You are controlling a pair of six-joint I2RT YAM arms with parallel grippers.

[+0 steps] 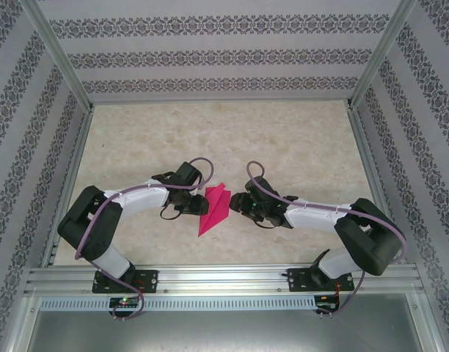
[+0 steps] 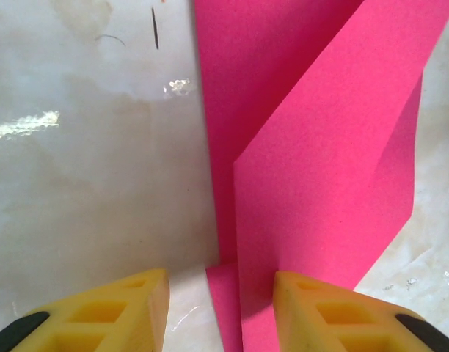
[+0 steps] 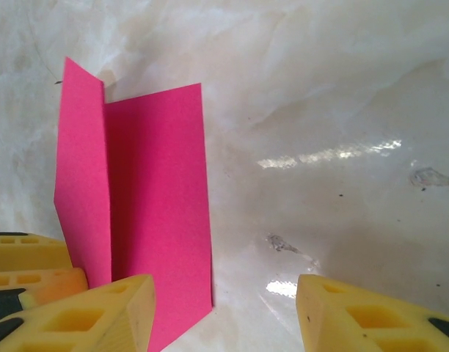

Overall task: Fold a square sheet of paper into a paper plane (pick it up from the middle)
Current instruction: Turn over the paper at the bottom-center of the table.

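The magenta-pink paper plane (image 1: pixel 213 209) lies on the table as a slim folded dart, its point toward the near edge, between my two grippers. My left gripper (image 1: pixel 197 204) sits at its left side. In the left wrist view the paper (image 2: pixel 320 147) has one flap raised, and its edge reaches into the gap of the open left gripper (image 2: pixel 221 308); the flap touches the right finger (image 2: pixel 320 312) and bare table shows beside the other. My right gripper (image 1: pixel 235 203) is at the dart's right side. In the right wrist view the right gripper (image 3: pixel 224 312) stands open, with the paper (image 3: pixel 151 205) by its left finger (image 3: pixel 100 315).
The pale marbled table (image 1: pixel 224 139) is bounded by patterned walls and metal posts (image 1: pixel 59 55). An aluminium rail (image 1: pixel 224 282) runs along the near edge under the arm bases. The left gripper's yellow fingers (image 3: pixel 26 253) show at the lower left of the right wrist view.
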